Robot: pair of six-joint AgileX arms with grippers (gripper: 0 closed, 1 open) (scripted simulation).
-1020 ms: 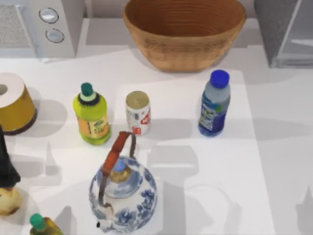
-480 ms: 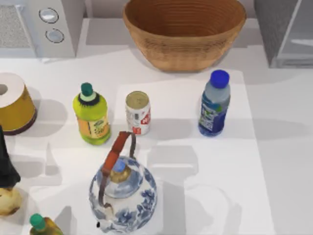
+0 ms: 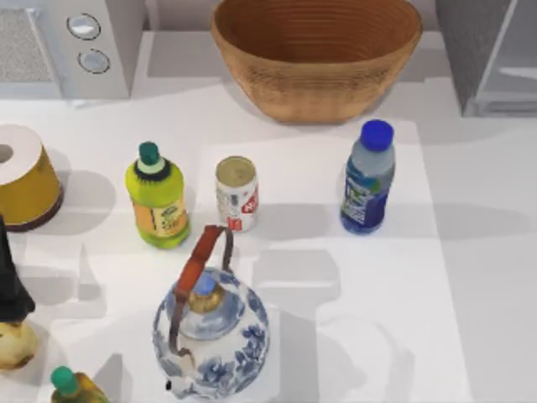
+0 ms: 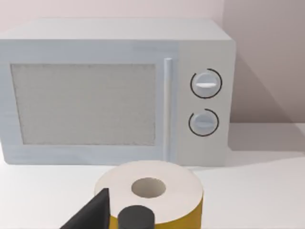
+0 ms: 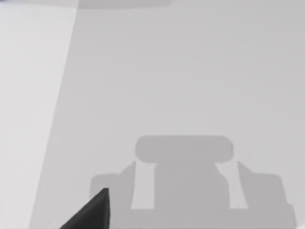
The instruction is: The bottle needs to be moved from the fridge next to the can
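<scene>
The bottle (image 3: 367, 176), clear with a blue cap and blue-green label, stands upright on the table in the top view, right of centre. The can (image 3: 237, 193), gold-topped with a white and red label, stands about a bottle's height to its left. The grey fridge (image 3: 491, 54) is at the back right corner, and the bottle is outside it. A dark fingertip (image 5: 93, 212) of my right gripper hangs open over bare table and touches nothing. A fingertip (image 4: 95, 212) of my left gripper, also open, faces the yellow roll (image 4: 152, 195).
A wicker basket (image 3: 315, 59) stands at the back centre and a white microwave (image 3: 67, 46) at the back left. A yellow-green bottle (image 3: 156, 197) is left of the can, and a blue-and-white teapot (image 3: 211, 332) sits in front. A dark shape (image 3: 10, 281) stands at the left edge.
</scene>
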